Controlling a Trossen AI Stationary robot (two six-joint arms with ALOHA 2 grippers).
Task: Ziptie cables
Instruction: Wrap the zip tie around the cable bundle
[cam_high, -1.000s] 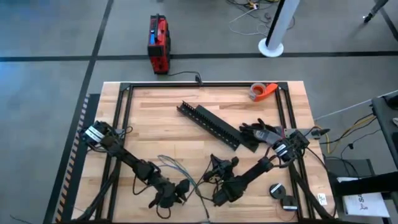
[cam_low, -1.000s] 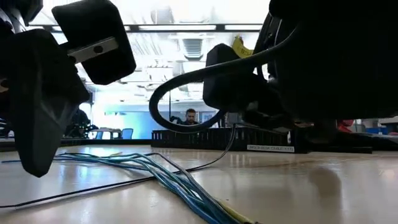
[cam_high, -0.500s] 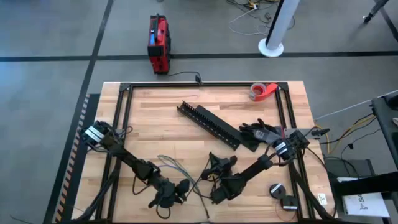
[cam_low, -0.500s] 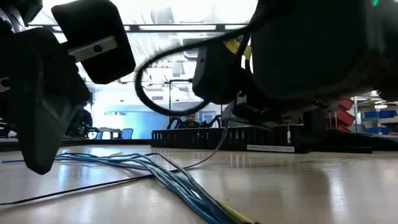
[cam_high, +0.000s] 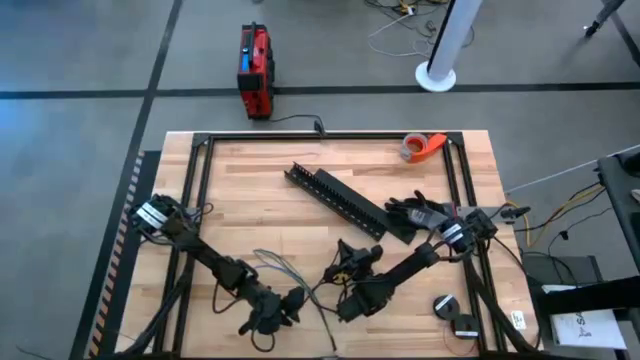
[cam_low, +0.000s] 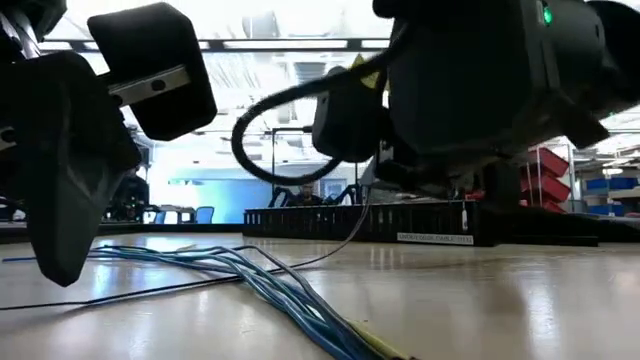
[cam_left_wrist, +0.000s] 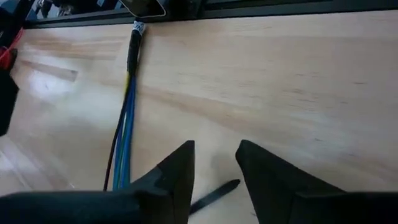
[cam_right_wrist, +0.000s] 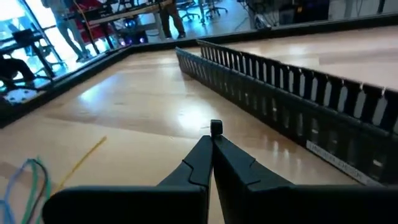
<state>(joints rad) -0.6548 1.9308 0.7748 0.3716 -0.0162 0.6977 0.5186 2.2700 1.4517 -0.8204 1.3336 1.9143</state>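
Observation:
The cables (cam_high: 290, 275), thin blue, green and dark wires, lie loose on the wooden table near its front edge and also show in the low view (cam_low: 270, 285). My left gripper (cam_high: 288, 305) is open low over the table beside the cables (cam_left_wrist: 124, 130). A thin black strip (cam_left_wrist: 214, 193) lies under the gap between its fingers. My right gripper (cam_high: 350, 262) hovers just right of the bunch, pointing toward the black slotted rail (cam_right_wrist: 280, 87). It is shut on a small black piece, seemingly a ziptie's end. My right gripper pinches a small black square piece (cam_right_wrist: 216, 129) between its two fingertips, so that it sticks out just past them. The piece is held clear of the table. What hangs from it behind the fingers is hidden by the gripper.
A black slotted rail and a flat black strip lie slanting across the table's middle. An orange tape roll (cam_high: 422, 147) sits at the far right and dark items (cam_high: 420, 212) lie beside the right arm. Round black parts (cam_high: 445, 305) rest at the near right. A red box (cam_high: 255, 70) stands on the floor beyond.
My right gripper has shifted a little toward the table's left edge, closer to the cables, staying shut. The black loop beside it in the low view has swung along with it. The cables have stayed where they were.

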